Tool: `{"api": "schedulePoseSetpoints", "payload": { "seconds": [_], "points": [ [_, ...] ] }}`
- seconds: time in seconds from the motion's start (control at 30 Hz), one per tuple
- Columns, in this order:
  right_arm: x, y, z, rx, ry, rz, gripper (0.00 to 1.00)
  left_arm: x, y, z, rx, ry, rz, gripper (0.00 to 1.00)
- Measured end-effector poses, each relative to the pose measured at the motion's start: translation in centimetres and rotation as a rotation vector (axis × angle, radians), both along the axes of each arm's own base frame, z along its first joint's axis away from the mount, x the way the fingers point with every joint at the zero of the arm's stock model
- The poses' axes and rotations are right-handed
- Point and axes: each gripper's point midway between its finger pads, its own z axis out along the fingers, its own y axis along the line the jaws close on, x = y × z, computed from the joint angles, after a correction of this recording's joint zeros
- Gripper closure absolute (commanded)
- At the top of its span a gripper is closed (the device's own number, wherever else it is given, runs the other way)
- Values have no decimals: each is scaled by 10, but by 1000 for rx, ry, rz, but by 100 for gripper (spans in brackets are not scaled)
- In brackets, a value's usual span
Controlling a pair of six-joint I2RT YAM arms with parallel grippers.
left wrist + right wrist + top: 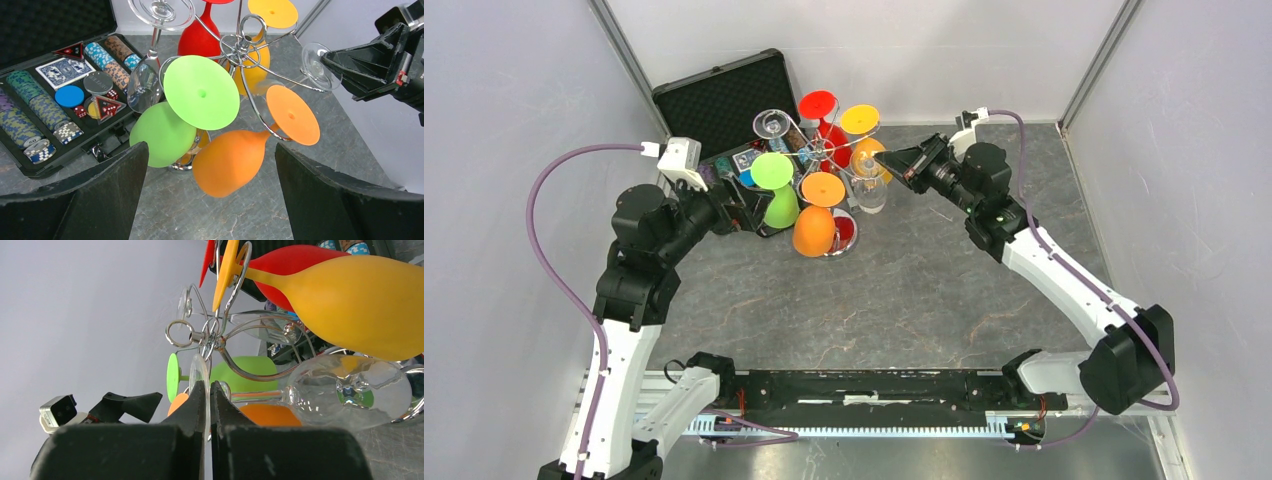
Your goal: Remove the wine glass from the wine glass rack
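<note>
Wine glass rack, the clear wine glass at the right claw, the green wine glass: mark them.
wine glass rack (243, 46): left wrist view, ring hub atop its pole.
clear wine glass (350, 390): right wrist view, its bowl.
green wine glass (201, 93): left wrist view, centre of its foot.

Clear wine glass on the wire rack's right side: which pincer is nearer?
Right. The right pincer is shut on the round foot of the clear glass wine glass; the left pincer hangs open across the silver wire rack, beside the lime-green wine glass.
</note>
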Motion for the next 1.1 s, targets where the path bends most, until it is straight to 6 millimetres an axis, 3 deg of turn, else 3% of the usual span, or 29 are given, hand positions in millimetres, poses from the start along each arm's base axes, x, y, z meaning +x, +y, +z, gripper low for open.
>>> {"api": "schedulePoseSetpoints", "payload": {
  "seconds": [0.4, 0.63, 0.83, 1.1],
  "points": [
    [-15, 2, 5, 14, 23, 28, 100, 1, 2, 0, 1, -1, 13, 0],
    [-29, 21, 12, 53, 20, 99, 100, 0, 5, 2, 2, -11, 29, 0],
    [-23, 28, 4, 58, 35, 103, 100, -1, 5, 3, 1, -15, 30, 0],
    [-8, 40, 13, 62, 21, 101, 100, -2, 6, 4, 1, -17, 31, 0]
  ]
}}
